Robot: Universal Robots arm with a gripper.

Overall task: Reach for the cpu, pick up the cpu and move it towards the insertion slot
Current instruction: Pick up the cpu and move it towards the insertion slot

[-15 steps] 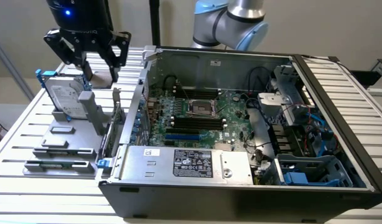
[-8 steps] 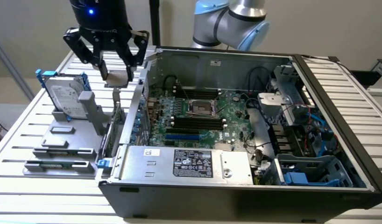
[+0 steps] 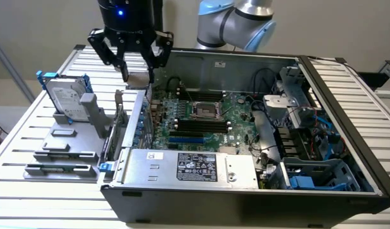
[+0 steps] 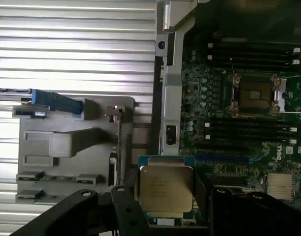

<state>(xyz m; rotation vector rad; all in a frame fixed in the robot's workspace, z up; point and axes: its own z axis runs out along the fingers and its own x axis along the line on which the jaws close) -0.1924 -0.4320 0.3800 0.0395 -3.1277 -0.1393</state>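
My gripper (image 3: pixel 138 76) has its fingers (image 4: pixel 122 206) closed on the cpu (image 4: pixel 166 191), which sits flat between them in the wrist view, silvery top facing the camera. In the exterior view the chip (image 3: pixel 138 80) hangs above the open computer case's (image 3: pixel 246 200) side wall, near its back corner, at that view's left. To carry it well, I'd judge the thing is to keep it level and travel slowly so it cannot slip or twist in the grasp, and to stay high enough to clear the case wall. The insertion slot (image 3: pixel 204 110) lies well apart on the motherboard (image 3: pixel 240 119), its dark centre empty, flanked by long black memory slots (image 3: pixel 201 126). Outside the case, a grey fixture tray (image 3: pixel 61 148) holds an upright hard drive (image 3: pixel 66 98) with blue rails.
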